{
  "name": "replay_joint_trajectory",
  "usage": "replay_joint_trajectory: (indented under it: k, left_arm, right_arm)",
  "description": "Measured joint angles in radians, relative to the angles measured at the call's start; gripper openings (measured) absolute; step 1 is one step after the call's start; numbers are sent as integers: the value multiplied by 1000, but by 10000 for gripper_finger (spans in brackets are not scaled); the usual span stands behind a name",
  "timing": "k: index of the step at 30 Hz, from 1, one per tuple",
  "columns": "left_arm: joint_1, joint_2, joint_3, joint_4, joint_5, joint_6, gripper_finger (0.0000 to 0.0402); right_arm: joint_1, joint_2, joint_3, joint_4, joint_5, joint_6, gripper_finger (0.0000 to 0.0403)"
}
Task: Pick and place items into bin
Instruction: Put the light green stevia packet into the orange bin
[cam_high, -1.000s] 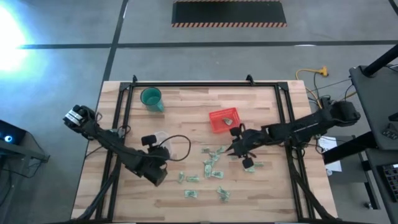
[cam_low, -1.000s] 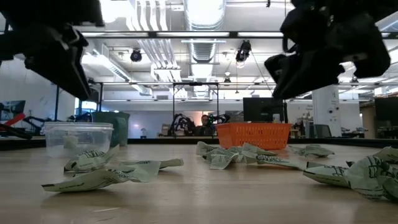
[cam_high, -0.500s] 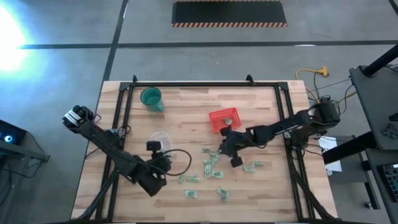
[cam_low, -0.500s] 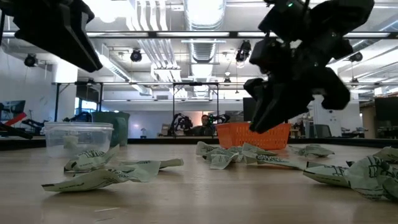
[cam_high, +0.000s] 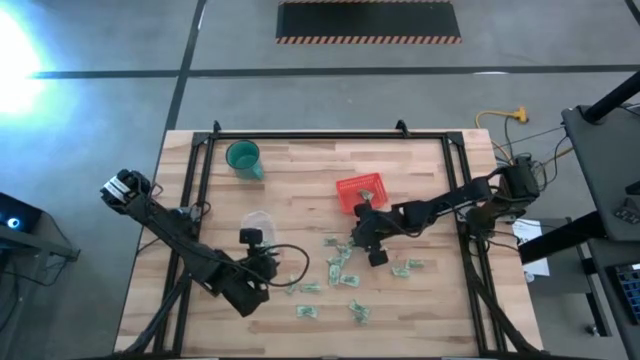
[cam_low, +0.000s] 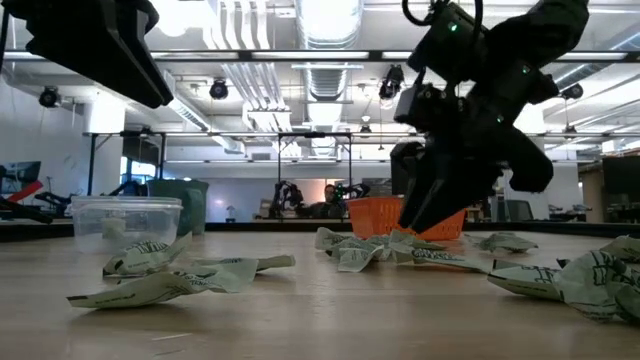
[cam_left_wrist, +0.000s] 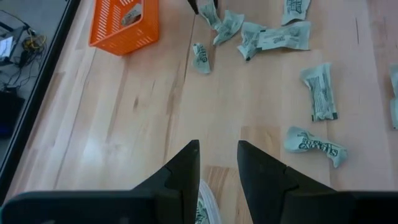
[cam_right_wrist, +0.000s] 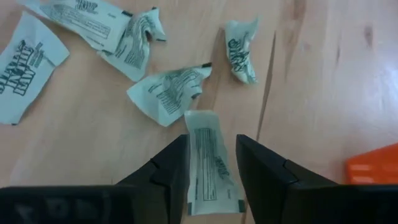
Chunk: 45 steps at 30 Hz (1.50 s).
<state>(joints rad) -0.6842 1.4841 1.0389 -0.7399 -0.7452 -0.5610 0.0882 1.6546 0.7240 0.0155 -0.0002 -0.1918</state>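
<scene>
One packet (cam_left_wrist: 130, 12) lies in the red basket (cam_left_wrist: 121, 34).

Overhead: packet print too small to read, pieces under the right hand (cam_high: 352, 244) hidden by it. Low view: right hand (cam_low: 420, 215) blocks the middle of the red basket (cam_low: 375, 218); a crumpled packet (cam_low: 590, 280) is cut off at the right edge. Left wrist view: one packet (cam_left_wrist: 393, 96) clipped at the right edge, another (cam_left_wrist: 204, 208) half-hidden between the fingers.

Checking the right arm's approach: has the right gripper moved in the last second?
Yes. The right gripper has shifted leftward across the table, now below the red basket.
</scene>
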Motion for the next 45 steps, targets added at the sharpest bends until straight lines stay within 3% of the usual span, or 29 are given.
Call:
replay_joint_trajectory:
  k: [9, 45]
  left_arm:
    - [0, 0, 3, 0, -1, 0, 91]
    - [0, 0, 2, 3, -2, 0, 91]
  right_arm:
    - [-25, 10, 9, 1, 0, 13, 148]
    - [-24, 60, 10, 22, -7, 15, 85]
